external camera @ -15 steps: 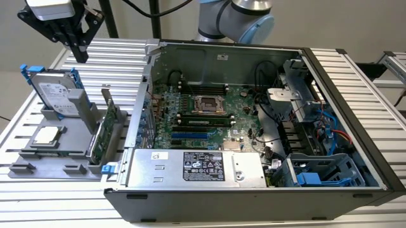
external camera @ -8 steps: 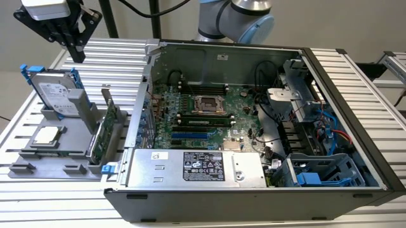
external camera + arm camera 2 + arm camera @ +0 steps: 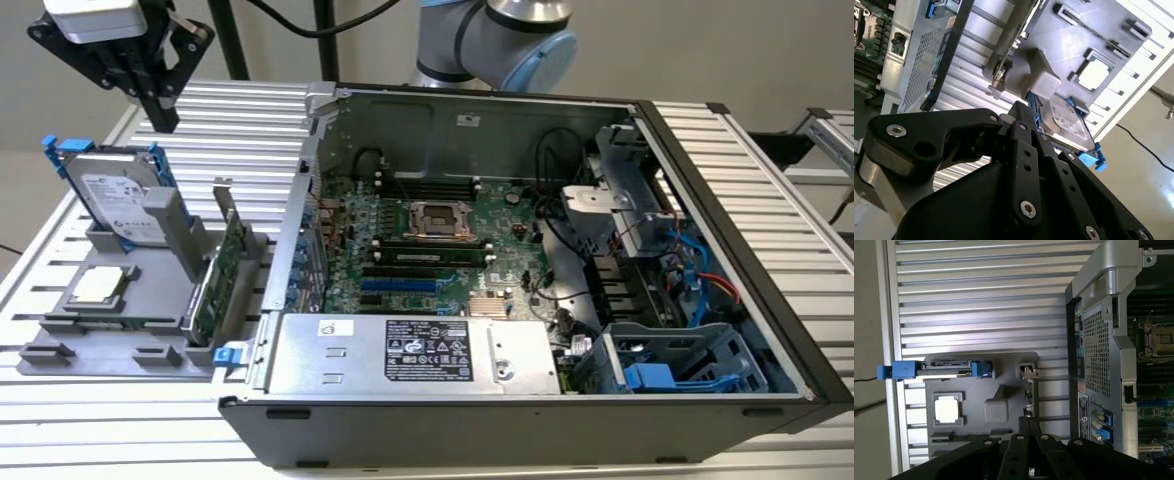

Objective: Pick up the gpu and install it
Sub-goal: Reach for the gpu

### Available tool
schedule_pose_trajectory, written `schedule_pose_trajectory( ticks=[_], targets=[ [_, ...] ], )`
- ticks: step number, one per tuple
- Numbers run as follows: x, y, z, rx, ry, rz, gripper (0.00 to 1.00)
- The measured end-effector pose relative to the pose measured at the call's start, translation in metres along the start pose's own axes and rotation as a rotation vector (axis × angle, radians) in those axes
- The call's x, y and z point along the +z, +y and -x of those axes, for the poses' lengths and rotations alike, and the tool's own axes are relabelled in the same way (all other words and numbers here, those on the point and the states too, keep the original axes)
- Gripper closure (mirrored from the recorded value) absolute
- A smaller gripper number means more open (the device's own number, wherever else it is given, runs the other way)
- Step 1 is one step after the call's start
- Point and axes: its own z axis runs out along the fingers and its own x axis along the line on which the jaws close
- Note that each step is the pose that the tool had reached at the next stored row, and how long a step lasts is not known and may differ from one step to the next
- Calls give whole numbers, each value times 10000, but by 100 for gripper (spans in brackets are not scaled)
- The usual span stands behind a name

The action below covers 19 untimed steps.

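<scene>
The gpu [image 3: 211, 285] stands on edge in a grey holder [image 3: 80, 345] at the exterior view's left, green board showing, silver bracket up, just outside the open computer case [image 3: 534, 130]. My gripper [image 3: 162, 120] hangs high above the gpu, to the side of the hard drive. Its black fingers are shut together with nothing between them. Both wrist views look down past the gripper [image 3: 1028, 424] [image 3: 1021, 111] at the gpu [image 3: 1029, 397] [image 3: 1010, 42], seen edge-on below.
A silver hard drive with blue rails [image 3: 118, 195] and a square CPU chip [image 3: 100, 285] share the holder. Inside the case lie the motherboard with blue slots [image 3: 400, 285], a power supply [image 3: 400, 350] and a drive cage [image 3: 681, 370]. Ribbed aluminium table [image 3: 240, 120] surrounds everything.
</scene>
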Motion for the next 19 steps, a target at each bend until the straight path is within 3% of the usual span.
schedule_pose_trajectory(
  ticks=[19],
  targets=[
    [3, -92, 7, 1, 20, -1, 100]
  ],
)
